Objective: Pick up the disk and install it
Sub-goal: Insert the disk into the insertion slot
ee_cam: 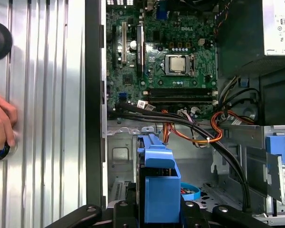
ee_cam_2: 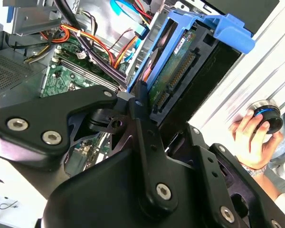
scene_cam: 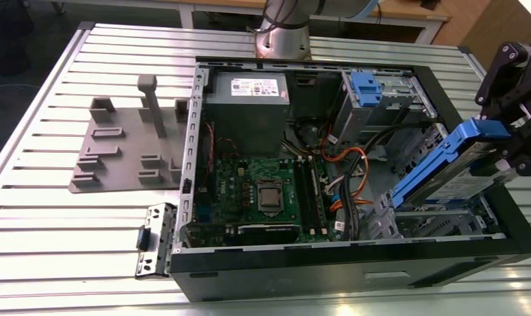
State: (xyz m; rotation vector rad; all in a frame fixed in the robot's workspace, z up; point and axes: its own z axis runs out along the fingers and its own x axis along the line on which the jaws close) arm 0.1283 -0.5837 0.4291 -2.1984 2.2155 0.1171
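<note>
Hovering at the exterior view's right edge of an open computer case (scene_cam: pixel 186 164), the gripper (scene_cam: pixel 508 141) held the disk (scene_cam: pixel 449 168), a silver drive framed in a bright blue caddy. The disk hung tilted, its lower end dipping into the case near a metal drive bay (scene_cam: pixel 441 220) at the front corner, its upper end raised toward the gripper. In the second wrist view the black fingers (ee_cam_2: pixel 141 102) were clenched on the disk (ee_cam_2: pixel 180 61) at its edge, the circuit-board underside and connector row facing the camera. In the first wrist view the blue caddy (ee_cam: pixel 156 185) stood upright between the gripper's links, above the case floor and beside a bundle of orange and black cables (ee_cam: pixel 199 130).

Doing this step well would likely call for levelling the disk with the bay rails before sliding it in, and keeping it clear of the cables, which lay close enough to snag. The grip looked narrow, so slow, straight motion seemed wise.

A motherboard (scene_cam: pixel 256 191) and a grey power supply (scene_cam: pixel 247 108) filled the rest of the case. A person's hand (ee_cam_2: pixel 251 135) rested on a round device (ee_cam_2: pixel 268 114) on the slatted table (scene_cam: pixel 72 224) outside the case.
</note>
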